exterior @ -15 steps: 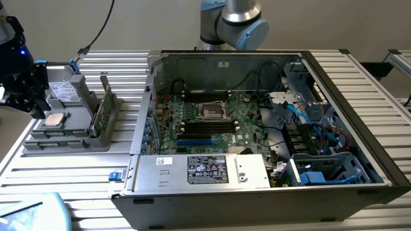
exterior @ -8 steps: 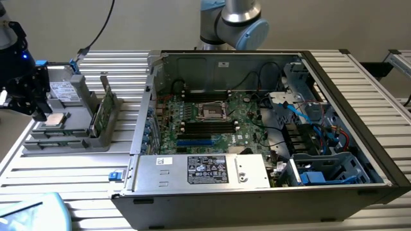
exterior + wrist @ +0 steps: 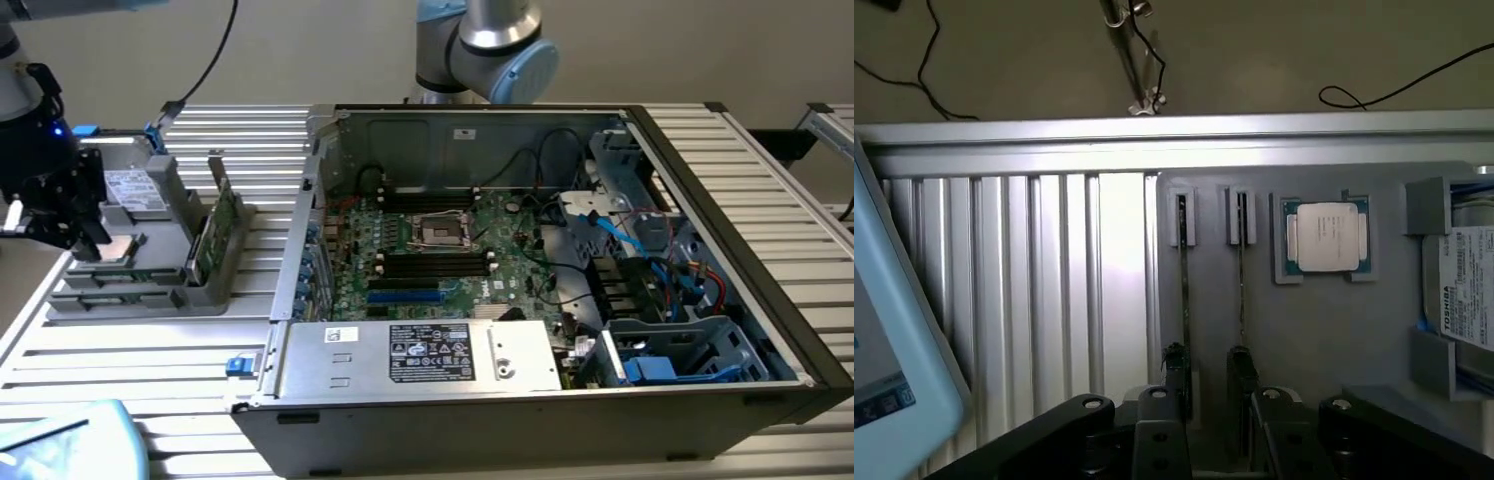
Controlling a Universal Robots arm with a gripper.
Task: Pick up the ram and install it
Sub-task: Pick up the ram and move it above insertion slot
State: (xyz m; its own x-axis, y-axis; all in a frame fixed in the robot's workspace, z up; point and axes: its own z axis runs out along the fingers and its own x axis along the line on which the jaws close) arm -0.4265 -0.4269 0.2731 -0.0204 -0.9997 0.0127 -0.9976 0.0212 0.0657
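Ram [image 3: 227, 225] not yet picked up
The claw [image 3: 1208, 375] is spread, nothing pinched; the ram is seen standing in its holder [image 3: 1324, 340] just ahead.

Pincer [image 3: 1208, 375] open over holder [image 3: 1324, 340]; 2 ram sticks [image 3: 1183, 290] edge-on, processor [image 3: 1327, 238] beside.

Slatted table [image 3: 787, 200]: PC case [image 3: 534, 425], parts tray [image 3: 134, 297]

Over the gray holder [image 3: 134, 292] the air is open, and the end effector [image 3: 1207, 356] hangs there, jaws apart. On the holder two ram sticks [image 3: 1182, 280] stand on edge with a narrow gap between them. The computer case [image 3: 300, 240] wall rises beside the holder. Along another side of the holder the ribbed surface [image 3: 1034, 280] lies bare up to a pale blue device [image 3: 884, 350].
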